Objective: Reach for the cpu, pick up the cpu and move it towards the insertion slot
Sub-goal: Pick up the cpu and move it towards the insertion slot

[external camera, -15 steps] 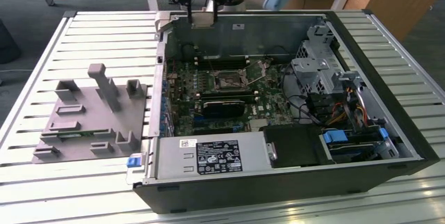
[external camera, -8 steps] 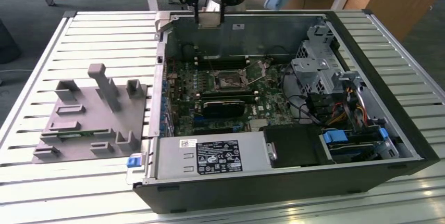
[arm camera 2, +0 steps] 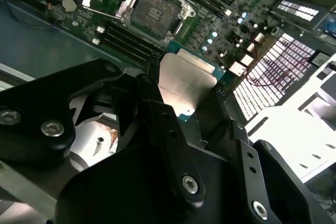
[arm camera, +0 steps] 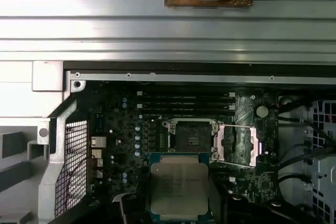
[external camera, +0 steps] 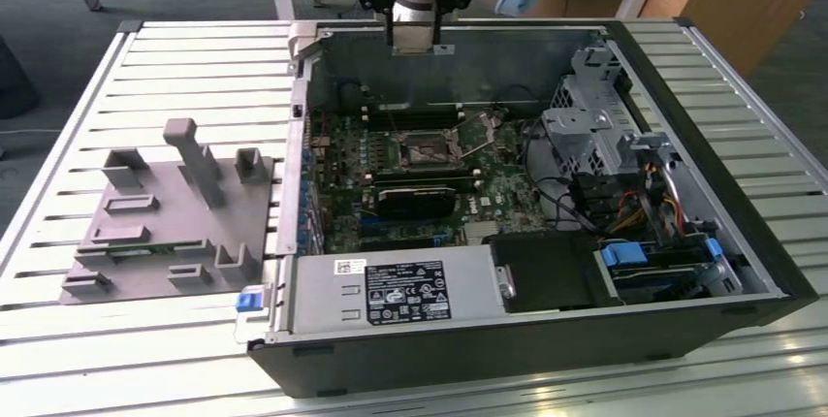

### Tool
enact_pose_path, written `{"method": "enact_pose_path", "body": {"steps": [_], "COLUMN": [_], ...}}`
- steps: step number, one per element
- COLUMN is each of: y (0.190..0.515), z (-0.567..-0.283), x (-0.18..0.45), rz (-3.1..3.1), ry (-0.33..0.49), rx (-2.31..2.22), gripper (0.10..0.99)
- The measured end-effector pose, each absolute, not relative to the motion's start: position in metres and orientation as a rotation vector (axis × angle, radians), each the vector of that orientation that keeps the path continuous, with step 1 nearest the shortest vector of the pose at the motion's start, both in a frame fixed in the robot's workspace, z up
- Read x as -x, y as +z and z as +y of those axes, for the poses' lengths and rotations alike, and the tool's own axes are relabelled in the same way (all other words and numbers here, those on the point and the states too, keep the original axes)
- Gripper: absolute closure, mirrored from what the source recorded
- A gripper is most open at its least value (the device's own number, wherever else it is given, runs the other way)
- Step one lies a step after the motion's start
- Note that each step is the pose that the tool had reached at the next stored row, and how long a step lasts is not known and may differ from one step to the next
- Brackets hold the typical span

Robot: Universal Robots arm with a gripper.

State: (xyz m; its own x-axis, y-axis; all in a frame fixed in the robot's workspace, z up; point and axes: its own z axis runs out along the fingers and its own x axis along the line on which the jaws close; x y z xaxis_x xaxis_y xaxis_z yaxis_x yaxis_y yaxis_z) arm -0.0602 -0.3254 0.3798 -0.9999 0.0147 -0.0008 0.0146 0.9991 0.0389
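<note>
My gripper point(external camera: 417, 47) hangs above the far wall of the open computer case, shut on the cpu point(external camera: 418, 27). In both wrist views the cpu point(arm camera: 178, 184) point(arm camera 2: 186, 82) is a shiny silver square clamped between black fingers point(arm camera 2: 157, 129). The insertion slot point(external camera: 425, 148) is a square socket with a dark centre on the motherboard, below and in front of the gripper in the exterior view. The insertion slot point(arm camera: 191, 136) has its metal frame flipped open beside it in the first wrist view, and it point(arm camera 2: 156, 11) lies just beyond the held chip.
A grey plastic fixture point(external camera: 169, 213) stands on the slatted table point(external camera: 78, 126) at the exterior view's left. Inside the case point(external camera: 518, 359) are a long black expansion card point(external camera: 421, 194), memory slots point(arm camera: 184, 100), a drive cage point(external camera: 589, 136), cables and a power supply point(external camera: 395, 291).
</note>
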Motion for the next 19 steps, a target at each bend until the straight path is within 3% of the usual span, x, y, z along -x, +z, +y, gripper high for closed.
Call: {"method": "enact_pose_path", "body": {"steps": [19], "y": [0.376], "z": [-0.325], "x": [0.026], "rz": [3.134], "ry": [0.061], "rx": [-0.023], "gripper": [0.553]}}
